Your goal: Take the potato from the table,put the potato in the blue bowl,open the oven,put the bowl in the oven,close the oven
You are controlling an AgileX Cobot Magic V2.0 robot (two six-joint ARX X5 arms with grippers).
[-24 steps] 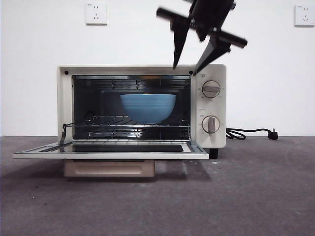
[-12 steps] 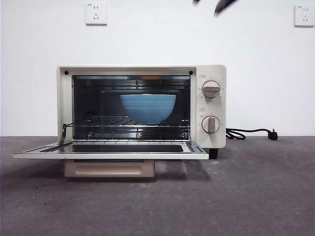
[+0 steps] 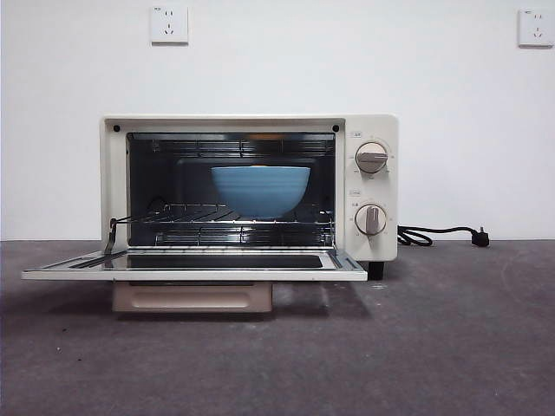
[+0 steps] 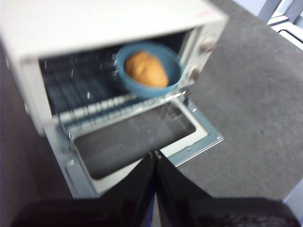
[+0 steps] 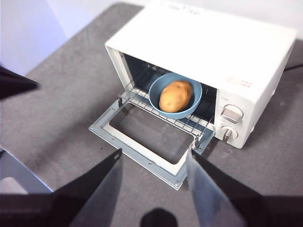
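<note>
Right wrist view: right hand (image 5: 154, 158), jaws spread, hangs above the oven (image 5: 208, 52) and its lowered door (image 5: 142, 142). Left hand (image 4: 155, 158), jaws pressed together, faces that door. Potato (image 5: 175, 96) lies in blue bowl (image 5: 158, 92) on the oven rack (image 5: 137, 97); oven stands on tabletop (image 3: 434, 347).

Plain white wall behind a dark grey floor surface.
Two white sockets (image 3: 169, 23) (image 3: 536, 27) sit high on the wall (image 3: 468, 130), evenly lit.

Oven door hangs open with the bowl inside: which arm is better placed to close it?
Probably the left. The left gripper, jaws shut, faces the open door of the oven; the right gripper hangs open, higher up.
</note>
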